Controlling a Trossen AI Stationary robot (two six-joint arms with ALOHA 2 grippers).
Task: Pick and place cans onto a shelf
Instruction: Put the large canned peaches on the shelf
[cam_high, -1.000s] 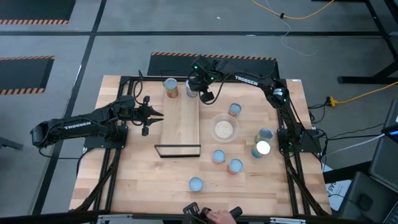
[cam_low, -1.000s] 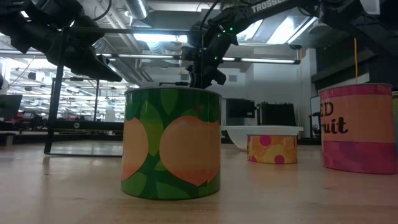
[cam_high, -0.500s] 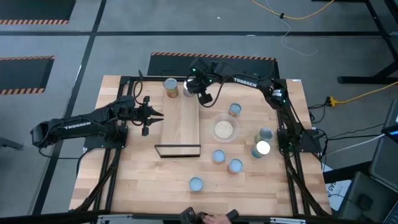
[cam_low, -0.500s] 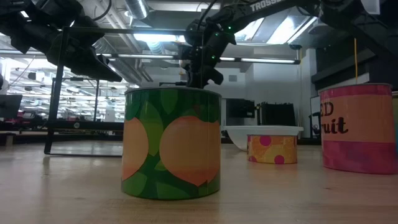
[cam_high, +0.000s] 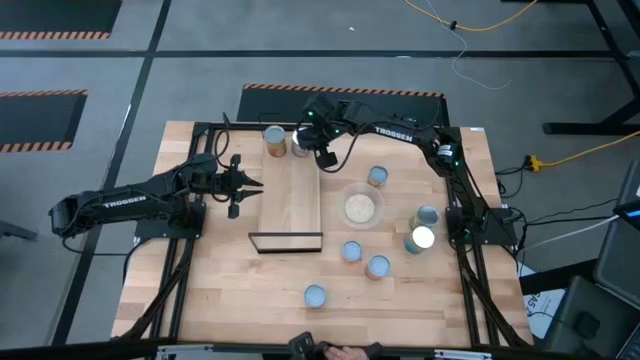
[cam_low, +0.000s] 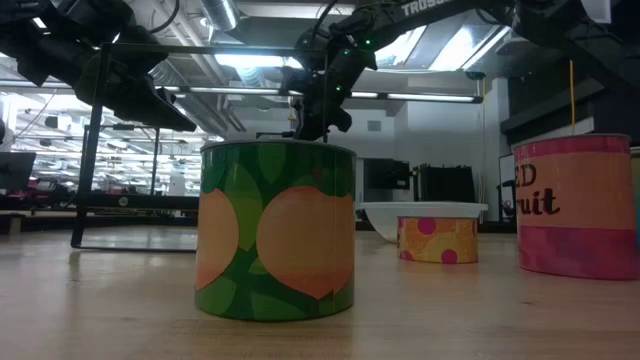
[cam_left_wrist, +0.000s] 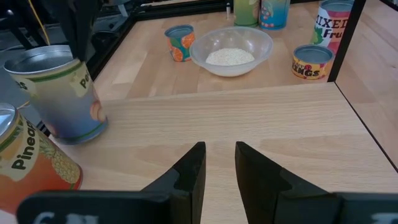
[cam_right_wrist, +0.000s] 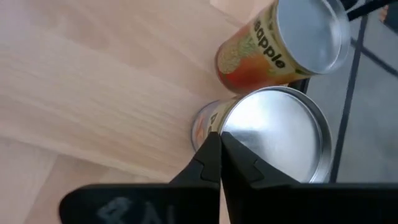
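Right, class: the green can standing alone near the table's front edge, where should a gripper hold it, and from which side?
Grip the green can across its curved side wall, coming down from above with one finger on each side. It stands upright, round top up, and bare table all around leaves room for both fingers.

The butcher-block table (cam_high: 230, 290) carries the shelf (cam_high: 291, 200), scattered cans (cam_high: 315, 295) and a bowl (cam_high: 361, 208).
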